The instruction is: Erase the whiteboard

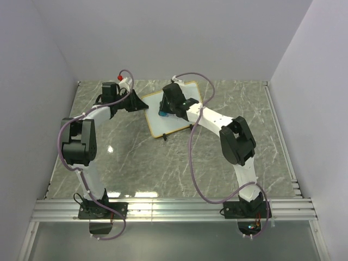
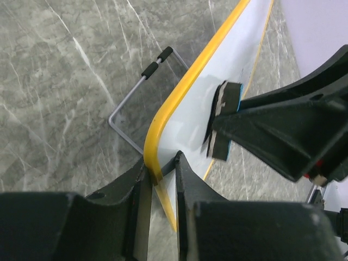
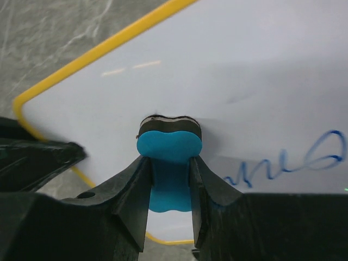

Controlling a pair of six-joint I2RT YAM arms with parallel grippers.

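Note:
The whiteboard (image 1: 169, 120), white with a yellow frame, lies tilted at the middle back of the table. My left gripper (image 1: 142, 103) is shut on its left edge; in the left wrist view the fingers (image 2: 161, 176) pinch the yellow frame of the whiteboard (image 2: 228, 65). My right gripper (image 1: 166, 110) is shut on the blue eraser (image 3: 169, 163) and presses its dark felt side on the whiteboard (image 3: 228, 70). Blue scribbles (image 3: 288, 163) show to the right of the eraser. The eraser also shows in the left wrist view (image 2: 225, 119).
The board's grey wire stand with black feet (image 2: 141, 103) sticks out beneath it onto the marble table (image 1: 136, 157). White walls close in the back and sides. An aluminium rail (image 1: 174, 207) runs along the near edge.

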